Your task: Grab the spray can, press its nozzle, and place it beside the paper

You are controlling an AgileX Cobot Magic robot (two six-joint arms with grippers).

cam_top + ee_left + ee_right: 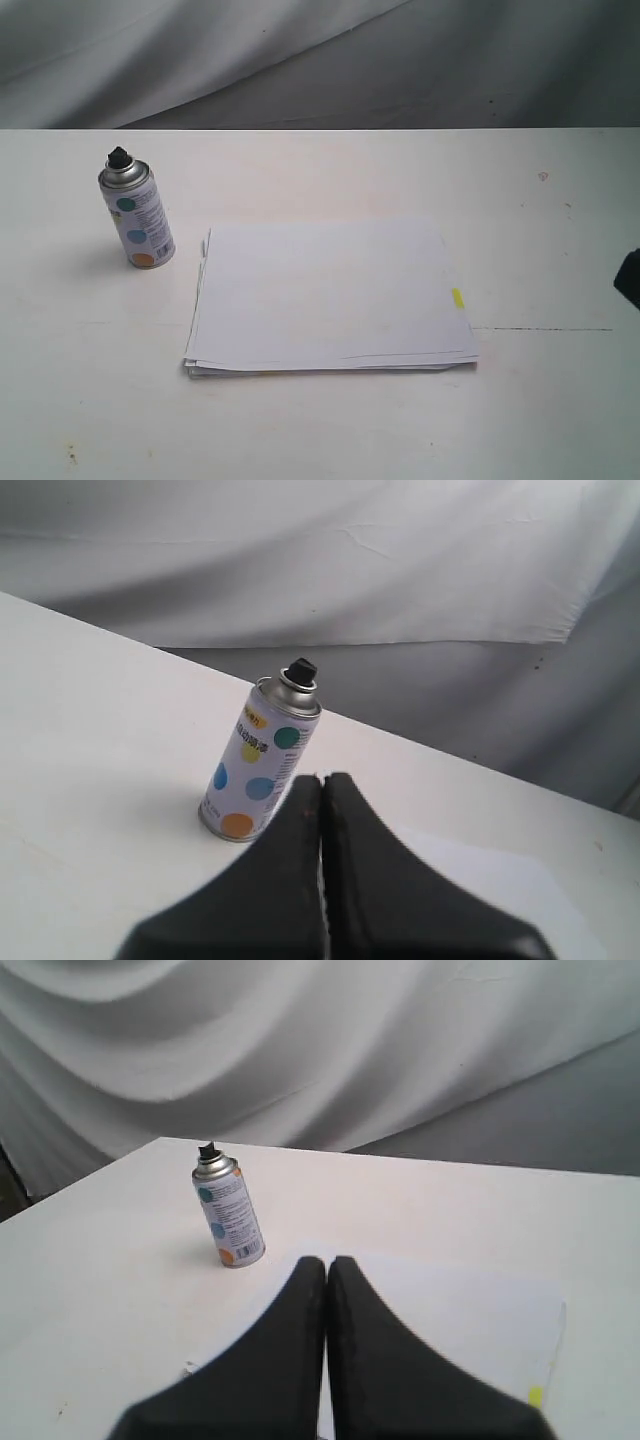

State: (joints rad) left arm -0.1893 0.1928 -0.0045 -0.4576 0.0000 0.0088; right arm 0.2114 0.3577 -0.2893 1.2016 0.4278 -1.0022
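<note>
The spray can [137, 215] stands upright on the white table [320, 430], its long axis vertical, base flat on the surface and silver dome uppermost; the black nozzle [119, 156] caps the top and points upward, though which way its spray hole faces cannot be told. In the exterior view the can sits to the left of the paper [330, 300], near its far left corner but apart from it, with bare table between them; the dotted label faces the camera. The paper lies flat near the middle of the table, its longer side running left to right, the sheets slightly fanned at the left and near edges; a small yellow tab [457, 298] sits on its right edge.

The left gripper [321, 780] hangs above the table with its two black fingers pressed together and nothing between them; in its wrist view the can stands just beyond the fingertips, untouched. The right gripper [327, 1262] also has its fingers pressed together and empty, above the paper, with the can well beyond it. A grey cloth [300, 60] hangs behind the table.
</note>
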